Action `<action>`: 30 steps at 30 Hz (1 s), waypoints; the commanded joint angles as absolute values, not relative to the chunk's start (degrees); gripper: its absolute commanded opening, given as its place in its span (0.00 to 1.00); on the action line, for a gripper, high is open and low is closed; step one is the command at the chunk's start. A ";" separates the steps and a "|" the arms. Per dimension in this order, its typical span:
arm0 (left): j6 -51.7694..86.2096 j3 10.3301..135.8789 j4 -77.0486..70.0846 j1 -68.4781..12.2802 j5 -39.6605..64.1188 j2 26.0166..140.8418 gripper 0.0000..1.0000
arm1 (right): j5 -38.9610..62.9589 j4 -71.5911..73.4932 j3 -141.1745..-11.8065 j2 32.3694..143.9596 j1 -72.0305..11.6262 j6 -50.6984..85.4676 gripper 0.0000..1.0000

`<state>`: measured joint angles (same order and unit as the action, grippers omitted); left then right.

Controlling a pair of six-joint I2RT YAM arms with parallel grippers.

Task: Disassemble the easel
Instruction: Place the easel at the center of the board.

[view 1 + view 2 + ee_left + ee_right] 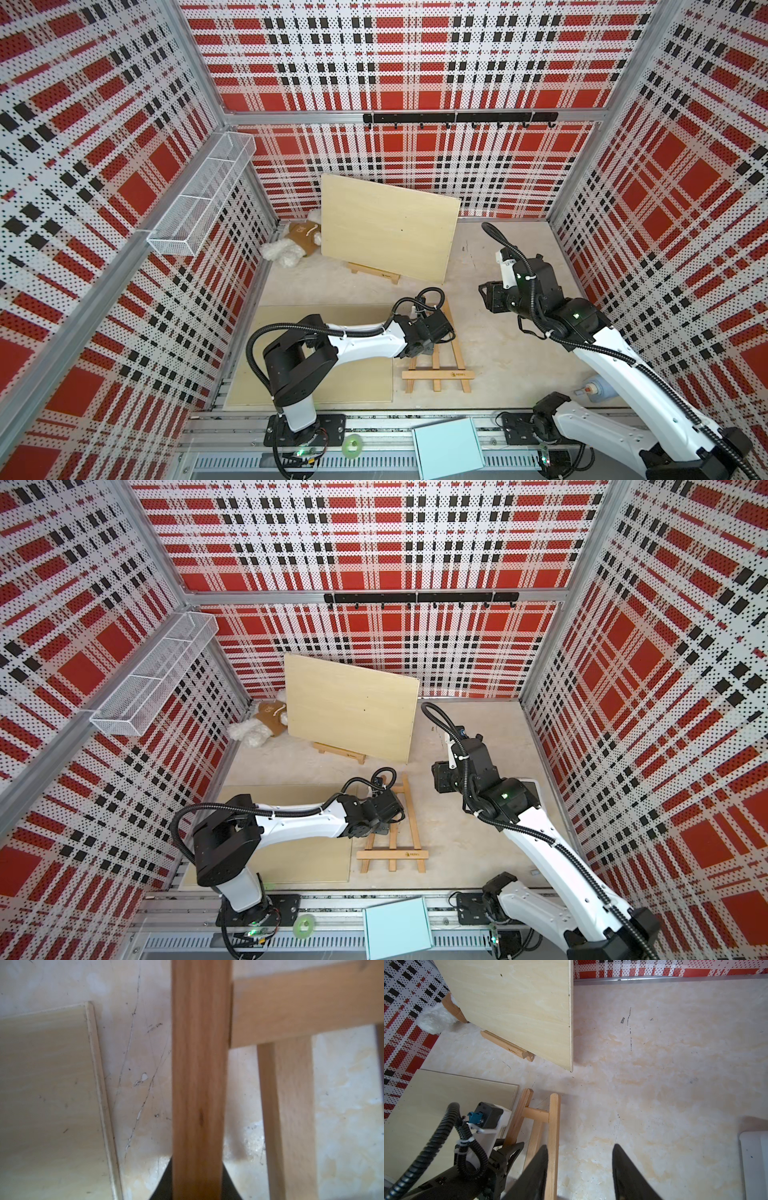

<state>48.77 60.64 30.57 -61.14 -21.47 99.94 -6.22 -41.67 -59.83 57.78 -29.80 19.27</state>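
Gripping a rail of the flat-lying easel [438, 375] with left hand [197, 1185], holding right hand [580, 1153] parted, empty, above worktop [498, 353]

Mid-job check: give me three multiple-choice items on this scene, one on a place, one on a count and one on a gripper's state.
1. Where is the plush toy?
A. In the wire basket.
B. In the far left corner, by the propped board.
C. On the teal box.

2. How many easels are there?
A. One.
B. Three.
C. Two.

3. What is the left gripper doing?
A. Shut on a bar of the flat easel.
B. Open above bare table.
C. Shut on the plush toy.

Key:
1 B: both top views show it in that corner, at the board's edge.
2 C: there is one standing easel under the board and one flat easel.
3 A: the left wrist view shows the bar between its jaws.
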 commanded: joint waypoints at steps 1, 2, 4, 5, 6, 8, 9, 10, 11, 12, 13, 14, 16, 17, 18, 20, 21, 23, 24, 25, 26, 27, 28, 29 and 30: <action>50.18 60.58 30.25 -60.22 -22.99 99.84 0.25 | -4.34 -38.85 -59.29 58.43 -29.53 18.60 0.51; 49.94 60.64 30.33 -59.97 -22.78 99.84 0.27 | -4.10 -38.89 -59.29 58.69 -29.37 18.43 0.51; 49.49 60.73 30.90 -59.77 -22.71 99.77 0.31 | -4.09 -39.24 -59.33 59.21 -29.31 18.29 0.51; 49.48 60.78 31.09 -59.71 -22.72 99.62 0.33 | -3.98 -39.23 -59.40 59.41 -29.27 18.31 0.51; 49.35 60.69 31.37 -59.68 -22.68 99.48 0.35 | -3.96 -39.29 -59.39 59.57 -29.18 18.37 0.51; 49.11 60.40 31.79 -59.68 -22.86 98.85 0.37 | -3.66 -39.11 -59.18 59.63 -28.96 18.63 0.51; 49.13 60.30 32.07 -59.55 -23.05 98.43 0.38 | -3.37 -38.86 -59.13 59.76 -28.75 18.72 0.51; 49.04 60.22 32.29 -59.35 -23.05 98.05 0.39 | -2.98 -38.63 -59.10 59.89 -28.50 18.81 0.51; 48.85 60.25 32.45 -59.12 -23.00 97.51 0.40 | -2.59 -38.35 -59.12 60.00 -28.13 18.82 0.51; 48.70 60.25 32.69 -58.90 -22.86 97.00 0.41 | -1.99 -38.07 -59.16 60.16 -27.76 18.94 0.52; 48.40 60.34 32.95 -58.56 -22.79 96.03 0.42 | -1.08 -37.60 -59.33 60.46 -27.15 19.05 0.52; 48.05 60.56 33.13 -58.30 -22.81 95.20 0.43 | -0.10 -36.92 -59.40 60.70 -26.46 19.26 0.53; 47.02 60.98 33.57 -57.52 -23.16 92.80 0.45 | 2.79 -35.12 -59.59 61.55 -24.73 19.75 0.54; 46.32 61.21 33.66 -56.95 -23.52 91.52 0.46 | 4.38 -33.92 -59.57 62.02 -23.76 20.18 0.55; 45.55 61.34 33.75 -56.34 -23.64 90.02 0.48 | 6.12 -32.52 -59.53 62.60 -22.77 20.76 0.56; 43.02 61.35 33.35 -54.30 -23.90 86.70 0.52 | 8.97 -28.64 -59.04 63.90 -20.89 22.36 0.57; 41.41 61.16 32.82 -53.15 -24.18 85.24 0.56 | 9.05 -26.78 -58.62 64.53 -20.43 23.07 0.57; 38.41 60.34 31.48 -49.91 -24.33 82.11 0.61 | 9.77 -21.67 -57.56 65.82 -19.75 23.76 0.57; 37.14 59.69 30.37 -47.90 -23.53 80.67 0.62 | 10.70 -18.97 -57.24 66.68 -19.43 24.06 0.58; 35.88 58.88 28.62 -45.31 -21.69 78.99 0.64 | 11.88 -15.93 -56.89 67.74 -19.10 24.43 0.60; 35.14 57.75 26.72 -42.75 -19.19 77.63 0.65 | 12.93 -13.24 -56.85 68.78 -18.99 24.46 0.62; 34.62 56.51 24.24 -39.89 -15.82 76.28 0.66 | 13.48 -10.98 -56.95 69.84 -18.99 24.31 0.64; 34.45 54.77 20.92 -36.47 -11.37 74.85 0.66 | 13.55 -8.82 -57.28 71.05 -18.90 24.33 0.66; 34.44 52.92 17.36 -33.45 -7.24 73.68 0.67 | 13.47 -7.18 -57.57 72.17 -18.82 24.49 0.68; 34.81 50.71 13.47 -30.54 -3.29 72.71 0.68 | 13.40 -5.63 -57.92 73.25 -18.51 24.97 0.69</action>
<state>36.91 54.85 22.26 -35.83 -13.58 74.54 11.20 -16.47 -57.41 71.46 -18.94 23.88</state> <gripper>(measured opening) 0.675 0.683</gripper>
